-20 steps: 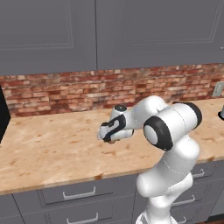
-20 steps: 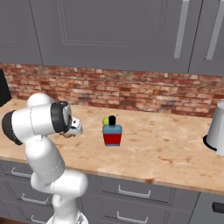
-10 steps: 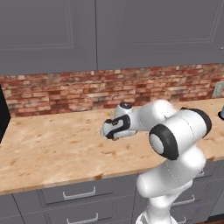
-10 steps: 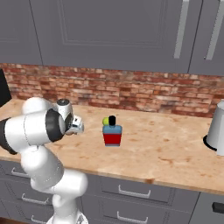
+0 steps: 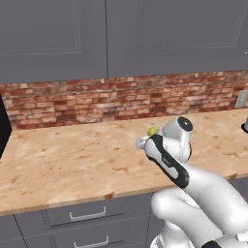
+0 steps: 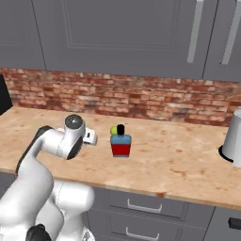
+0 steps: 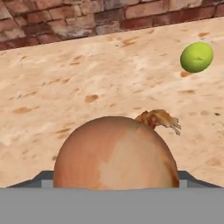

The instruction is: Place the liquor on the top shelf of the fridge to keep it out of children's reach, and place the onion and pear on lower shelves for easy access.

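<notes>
Your gripper point(image 6: 90, 137) is hanging low over the counter point(image 6: 179, 160), jaws standing wide; whether they are touching the onion point(image 7: 116, 153) you cannot tell from these views. In the hand view the onion is sitting right at the camera, round with no clear long axis, its dry tuft pointing up and to the right. The pear point(image 7: 196, 57) is lying apart from it, nearer the brick wall point(image 6: 141, 96). The liquor point(image 6: 121, 142) is standing upright, cap pointing up, just beside the pear.
</notes>
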